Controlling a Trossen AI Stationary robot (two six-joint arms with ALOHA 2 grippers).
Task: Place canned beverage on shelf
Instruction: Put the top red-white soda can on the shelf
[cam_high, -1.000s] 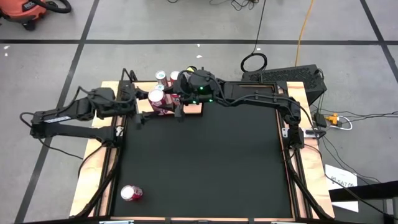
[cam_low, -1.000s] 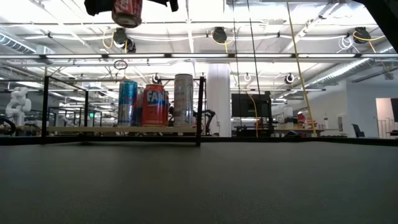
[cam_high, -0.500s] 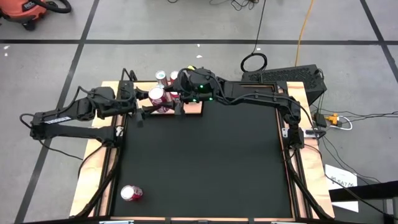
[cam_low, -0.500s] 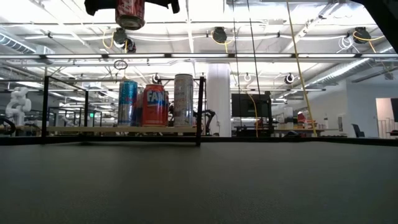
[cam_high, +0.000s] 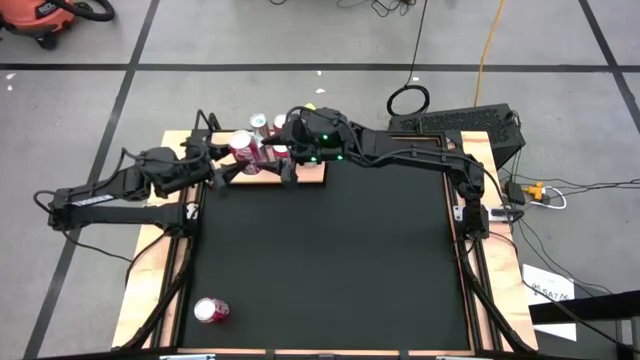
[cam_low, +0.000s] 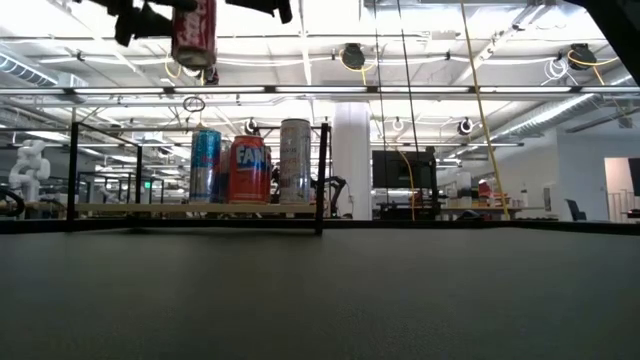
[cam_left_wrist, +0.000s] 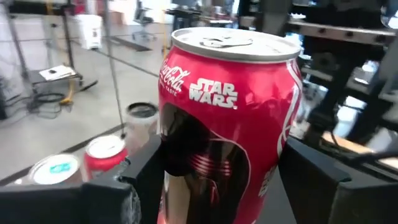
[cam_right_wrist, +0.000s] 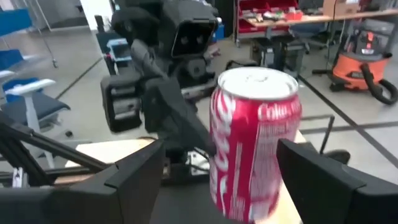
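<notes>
Coca-Cola can (cam_high: 243, 148) hangs above the far-left shelf (cam_high: 312, 176), pinched by the left gripper (cam_high: 232, 161); the right gripper (cam_high: 283, 160), fingers spread, sits just beside it.

The held Coca-Cola can (cam_left_wrist: 227, 118) is red with white script and white "STAR WARS" lettering over a dark masked figure. On the light-brown wooden shelf (cam_low: 190, 209) stand a blue can (cam_low: 205, 166), an orange can (cam_low: 249, 170) and a silver can (cam_low: 295, 161). Black mat (cam_high: 320, 260); another red can (cam_high: 211, 311).
</notes>
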